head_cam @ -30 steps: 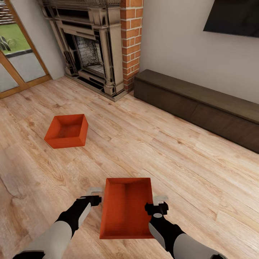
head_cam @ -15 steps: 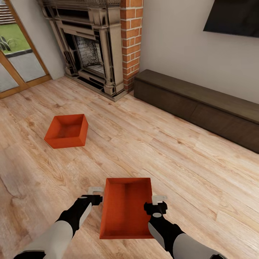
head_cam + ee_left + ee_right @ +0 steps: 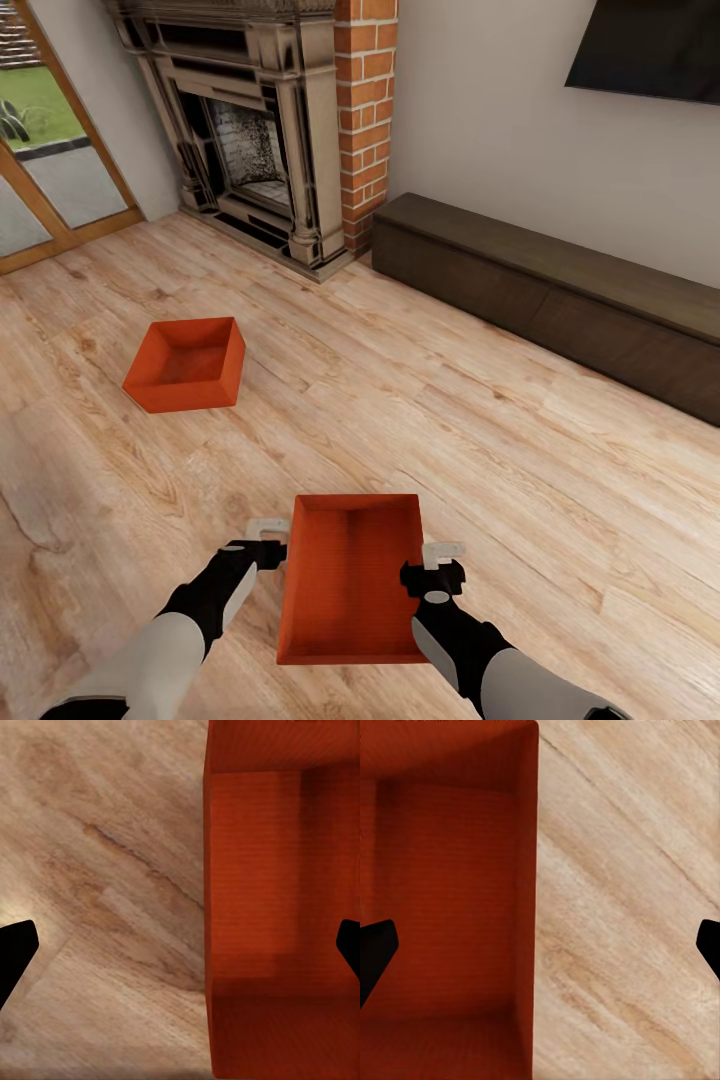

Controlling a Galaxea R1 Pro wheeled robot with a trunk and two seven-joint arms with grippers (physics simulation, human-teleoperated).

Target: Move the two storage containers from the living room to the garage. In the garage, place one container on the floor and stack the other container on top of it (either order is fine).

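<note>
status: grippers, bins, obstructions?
Left gripper and right gripper open, straddling near container's side walls. Second container on wood floor near fireplace.

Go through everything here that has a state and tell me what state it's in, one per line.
Near storage container: upright, empty, between both claws.
Far storage container: on the wood floor, upright, empty, untouched.
Left claw: open, straddling the near container's wall.
Right claw: open, straddling the opposite wall.
Fireplace: unlit.

left gripper [image 3: 268, 541] | edged slightly toward near container [image 3: 350, 580]
</note>
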